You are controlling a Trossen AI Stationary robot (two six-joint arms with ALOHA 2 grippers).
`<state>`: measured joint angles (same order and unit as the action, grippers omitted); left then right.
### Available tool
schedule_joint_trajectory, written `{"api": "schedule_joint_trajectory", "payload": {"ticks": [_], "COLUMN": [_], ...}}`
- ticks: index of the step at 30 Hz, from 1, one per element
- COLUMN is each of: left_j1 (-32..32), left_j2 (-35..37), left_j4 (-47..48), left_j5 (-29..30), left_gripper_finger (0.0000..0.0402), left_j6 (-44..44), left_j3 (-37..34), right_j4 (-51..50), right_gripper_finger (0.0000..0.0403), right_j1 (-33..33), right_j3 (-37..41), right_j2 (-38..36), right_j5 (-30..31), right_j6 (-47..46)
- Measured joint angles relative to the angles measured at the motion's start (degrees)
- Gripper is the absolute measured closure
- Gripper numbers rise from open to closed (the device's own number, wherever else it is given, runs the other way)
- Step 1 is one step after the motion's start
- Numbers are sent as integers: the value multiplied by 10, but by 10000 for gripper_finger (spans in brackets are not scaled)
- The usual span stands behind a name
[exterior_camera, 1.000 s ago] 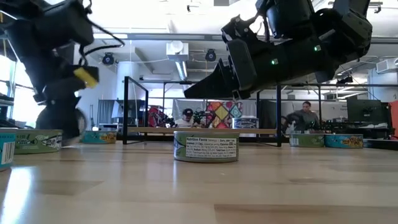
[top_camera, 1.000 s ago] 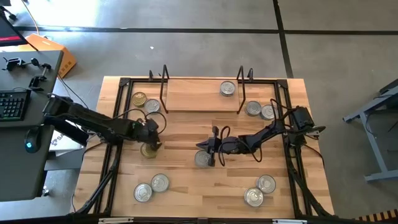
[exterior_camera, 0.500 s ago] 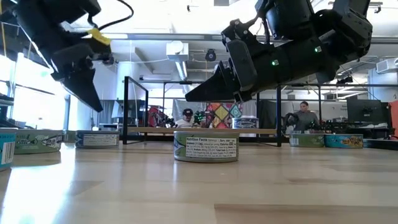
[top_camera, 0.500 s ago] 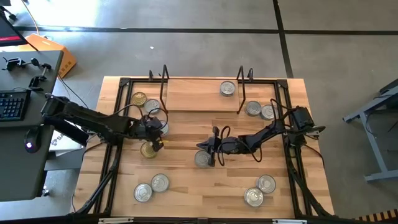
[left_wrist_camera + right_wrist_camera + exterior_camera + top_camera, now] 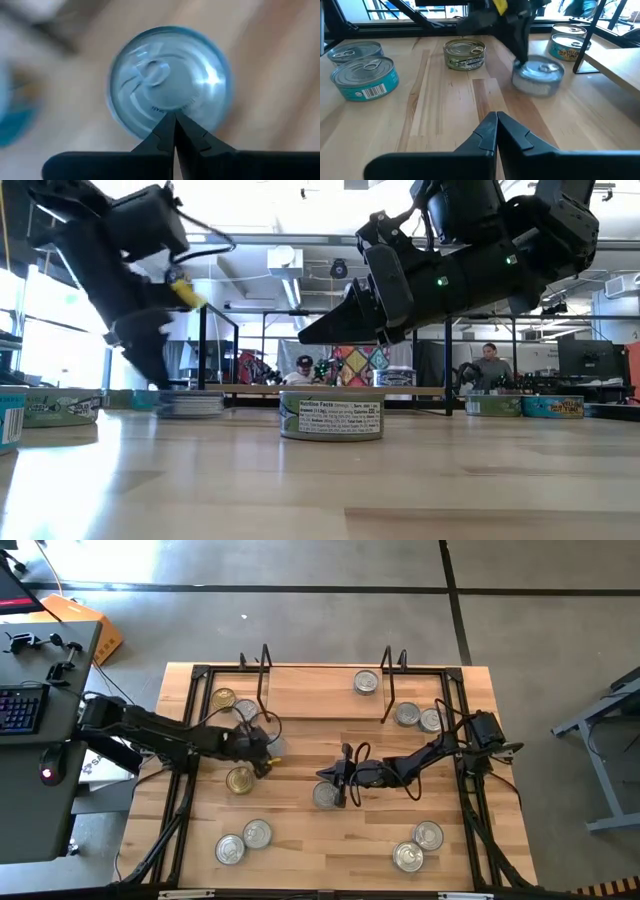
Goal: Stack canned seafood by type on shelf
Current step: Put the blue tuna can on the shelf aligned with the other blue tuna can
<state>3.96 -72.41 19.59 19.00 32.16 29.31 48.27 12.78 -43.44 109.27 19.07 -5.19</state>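
Two dark claws work over a pale wooden desk (image 5: 300, 830). The left claw (image 5: 262, 755), fingers pressed together, tips down onto the shiny lid of a short round silver tin (image 5: 538, 75) near the shelf's front left corner. The right claw (image 5: 338, 776), also pinched closed and empty, hangs beside a ring-pull tin (image 5: 326, 795) mid-desk. One tin (image 5: 366, 682) sits on the light-wood, wire-ended shelf (image 5: 315, 695); others lie scattered.

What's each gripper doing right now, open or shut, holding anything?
Left gripper: shut, tips against a silver-lidded tin, not gripping it.
Right gripper: shut, empty, hanging over mid-table.
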Motion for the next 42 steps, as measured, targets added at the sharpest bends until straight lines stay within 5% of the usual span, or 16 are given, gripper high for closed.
{"api": "schedule_joint_trajectory", "payload": {"ticks": [5, 10, 17, 25, 35, 42], "left_j1": [15, 17, 28, 55, 56, 54], "left_j2": [13, 19, 7, -43, -126, -112], "left_j4": [-147, -165, -162, -160, -224, -247], "left_j5": [-59, -68, -152, -122, -77, -85], "left_gripper_finger": [402, 386, 298, 229, 317, 395], "left_j6": [-69, -183, -362, -504, -501, -463], "left_j3": [0, 0, 0, 0, 3, 0], "right_j4": [0, 0, 4, 24, 31, -22], "right_gripper_finger": [402, 402, 402, 402, 393, 296], "right_j1": [0, 0, -2, -15, -16, -21], "right_j3": [0, 0, 0, 0, 0, -30], "right_j2": [0, 0, 0, -1, -1, -1], "right_j5": [0, 0, 0, 2, -7, -10], "right_j6": [-8, -14, -14, -43, -4, 92]}}
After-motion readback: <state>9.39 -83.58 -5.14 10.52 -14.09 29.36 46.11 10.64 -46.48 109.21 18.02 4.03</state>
